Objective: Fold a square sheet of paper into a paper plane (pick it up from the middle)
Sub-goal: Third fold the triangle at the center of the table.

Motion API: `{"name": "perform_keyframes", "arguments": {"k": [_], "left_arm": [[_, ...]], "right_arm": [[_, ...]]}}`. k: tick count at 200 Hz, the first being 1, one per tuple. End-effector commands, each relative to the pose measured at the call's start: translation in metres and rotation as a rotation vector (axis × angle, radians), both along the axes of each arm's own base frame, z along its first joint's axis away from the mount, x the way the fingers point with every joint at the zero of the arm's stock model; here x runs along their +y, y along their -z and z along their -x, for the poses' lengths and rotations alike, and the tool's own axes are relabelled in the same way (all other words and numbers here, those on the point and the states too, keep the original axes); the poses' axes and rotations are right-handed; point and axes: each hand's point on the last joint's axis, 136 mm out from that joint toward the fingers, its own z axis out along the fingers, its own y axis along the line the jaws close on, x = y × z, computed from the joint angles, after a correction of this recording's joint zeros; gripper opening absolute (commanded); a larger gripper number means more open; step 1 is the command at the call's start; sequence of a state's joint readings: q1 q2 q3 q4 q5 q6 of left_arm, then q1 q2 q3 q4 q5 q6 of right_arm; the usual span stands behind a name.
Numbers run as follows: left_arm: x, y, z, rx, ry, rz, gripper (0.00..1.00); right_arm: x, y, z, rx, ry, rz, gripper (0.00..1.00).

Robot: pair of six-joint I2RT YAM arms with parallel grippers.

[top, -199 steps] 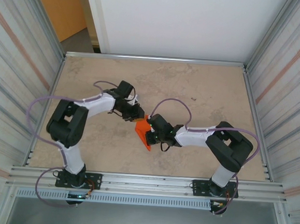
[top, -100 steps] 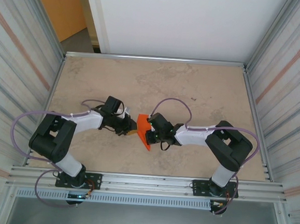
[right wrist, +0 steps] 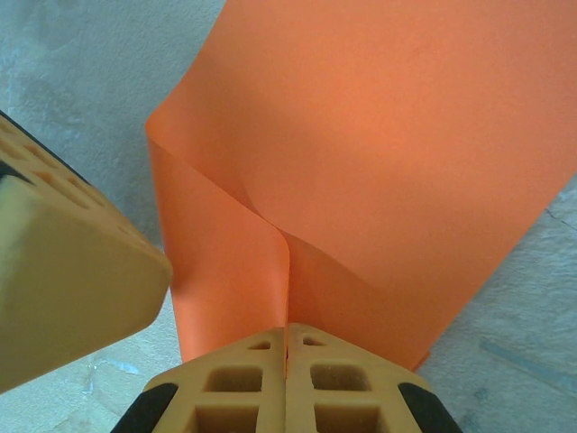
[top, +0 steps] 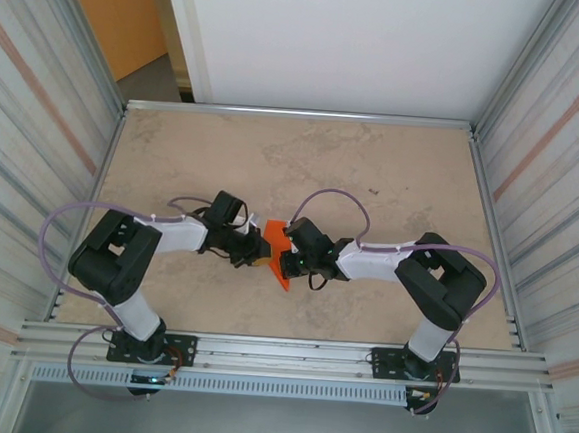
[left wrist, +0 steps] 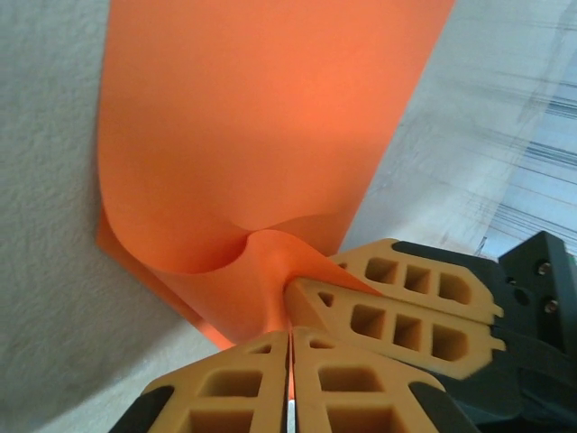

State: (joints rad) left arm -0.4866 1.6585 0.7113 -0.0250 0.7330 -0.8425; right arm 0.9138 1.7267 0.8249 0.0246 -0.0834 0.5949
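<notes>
The square sheet of paper (top: 278,256), bright orange, stands bent and raised off the table between the two grippers, near the middle front. In the left wrist view the paper (left wrist: 261,135) curls over in a soft roll, and my left gripper (left wrist: 290,334) is shut on its near edge, an orange sliver showing between the pads. The right arm's fingers (left wrist: 397,320) pinch the same edge just beside it. In the right wrist view the paper (right wrist: 379,162) rises with a vertical crease out of my right gripper (right wrist: 287,327), which is shut on it. From above, the left gripper (top: 257,255) and right gripper (top: 286,253) nearly touch.
The beige table (top: 374,163) is fenced by metal rails, with a front rail (top: 279,351) by the arm bases and corrugated walls at both sides. Purple cables loop over each arm. A left finger (right wrist: 63,280) sits close at the left of the right wrist view.
My left arm has swung toward the front, to the paper, and its jaws have closed on the paper's edge. The right gripper stays shut on the paper, almost still.
</notes>
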Motion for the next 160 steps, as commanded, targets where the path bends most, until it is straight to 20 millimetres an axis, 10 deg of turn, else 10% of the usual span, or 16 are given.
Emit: {"name": "perform_keyframes", "arguments": {"k": [1,160], "left_arm": [[-0.003,0.0,0.002,0.0,0.026,0.002,0.11],[0.003,0.017,0.002,0.014,0.039,-0.059,0.1]], "right_arm": [[-0.023,0.028,0.012,0.087,0.027,0.107,0.0],[-0.022,0.027,0.012,0.088,0.026,0.104,0.0]]}}
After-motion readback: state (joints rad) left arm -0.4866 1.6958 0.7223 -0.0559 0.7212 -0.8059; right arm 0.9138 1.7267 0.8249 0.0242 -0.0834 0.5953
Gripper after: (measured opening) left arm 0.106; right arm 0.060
